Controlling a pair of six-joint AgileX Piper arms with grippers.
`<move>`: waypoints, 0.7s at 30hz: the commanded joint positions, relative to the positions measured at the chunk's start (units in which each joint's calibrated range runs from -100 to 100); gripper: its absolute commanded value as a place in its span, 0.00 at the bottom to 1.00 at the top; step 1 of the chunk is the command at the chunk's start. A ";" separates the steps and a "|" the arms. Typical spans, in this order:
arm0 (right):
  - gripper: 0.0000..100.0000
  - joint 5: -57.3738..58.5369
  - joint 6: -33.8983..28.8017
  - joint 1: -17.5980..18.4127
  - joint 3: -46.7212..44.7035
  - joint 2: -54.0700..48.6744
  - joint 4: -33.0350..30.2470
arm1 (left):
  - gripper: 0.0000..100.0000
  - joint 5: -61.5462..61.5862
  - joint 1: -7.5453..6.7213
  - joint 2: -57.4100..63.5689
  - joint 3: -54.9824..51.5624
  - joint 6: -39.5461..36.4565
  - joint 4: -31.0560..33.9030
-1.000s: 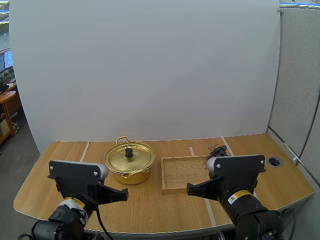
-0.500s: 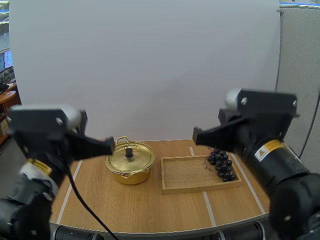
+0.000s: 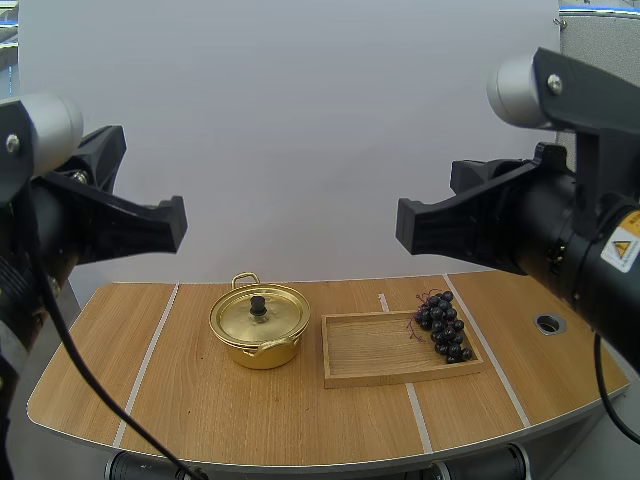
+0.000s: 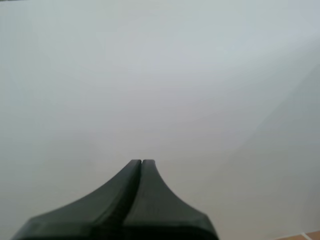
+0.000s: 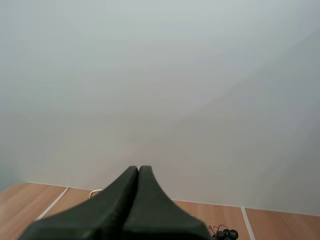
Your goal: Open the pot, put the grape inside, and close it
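Note:
A golden pot (image 3: pixel 260 326) stands on the table left of centre, its lid with a black knob (image 3: pixel 258 304) in place. To its right lies a wooden tray (image 3: pixel 372 351), and a dark bunch of grapes (image 3: pixel 442 323) rests on the tray's right end. My left gripper (image 3: pixel 180 222) hangs high above the table's left side, and my right gripper (image 3: pixel 402 227) is raised high on the right. In the left wrist view the gripper (image 4: pixel 142 162) is one dark wedge, shut on nothing. The right gripper (image 5: pixel 138 168) is likewise shut, with the grapes (image 5: pixel 226 233) just beyond it.
The wooden table (image 3: pixel 200 410) has pale seams running front to back. A round grommet hole (image 3: pixel 550 323) sits near its right edge. A white backdrop stands behind the table.
Both arms have risen from low at the table's front edge to high above it, uncovering the grapes and the tray's right end. The pot, tray and grapes have not moved.

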State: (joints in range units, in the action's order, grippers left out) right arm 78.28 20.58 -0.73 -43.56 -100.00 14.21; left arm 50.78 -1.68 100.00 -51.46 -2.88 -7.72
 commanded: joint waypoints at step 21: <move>0.00 3.61 -0.13 -0.19 1.18 25.00 -5.02 | 0.00 5.68 0.05 -39.11 6.79 7.85 -2.85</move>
State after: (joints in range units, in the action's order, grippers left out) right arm 82.03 20.58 -0.73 -42.81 -77.53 10.32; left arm 57.54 -1.68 64.75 -46.07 3.33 -8.89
